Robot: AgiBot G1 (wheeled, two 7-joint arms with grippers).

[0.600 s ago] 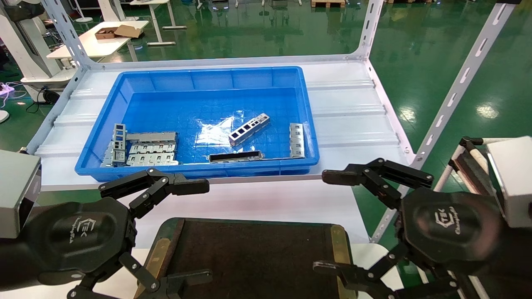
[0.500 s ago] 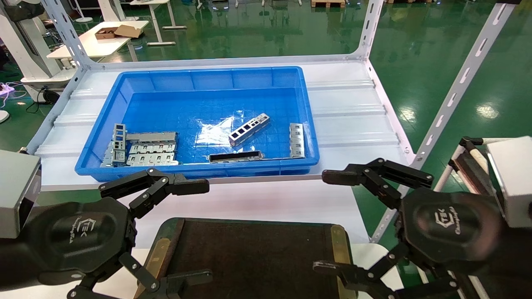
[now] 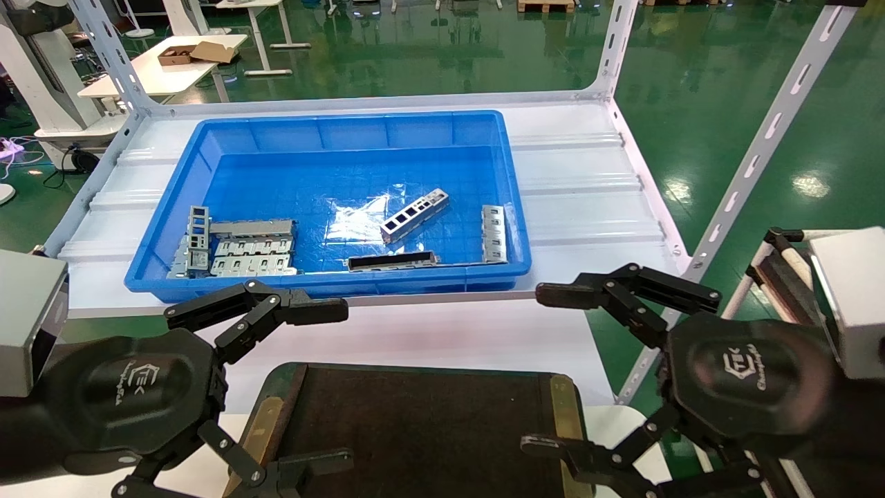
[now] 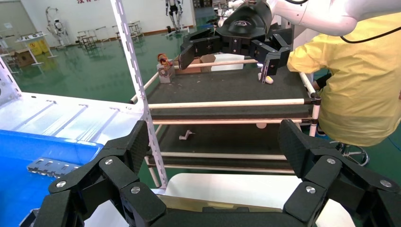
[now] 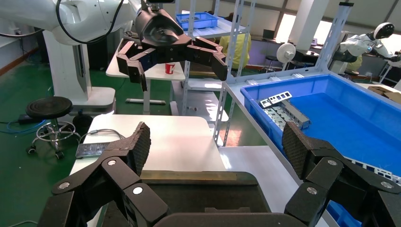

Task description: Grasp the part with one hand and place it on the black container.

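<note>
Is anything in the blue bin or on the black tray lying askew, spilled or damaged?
Nothing looks damaged or spilled. The part lies diagonally in the blue bin, unlike the neater plates at its left end. The black container holds nothing. Left gripper and right gripper hover open beside it.

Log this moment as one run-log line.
left end effector: open, idle | right end effector: open, idle | part: in blue bin | black container: no part yet
</note>
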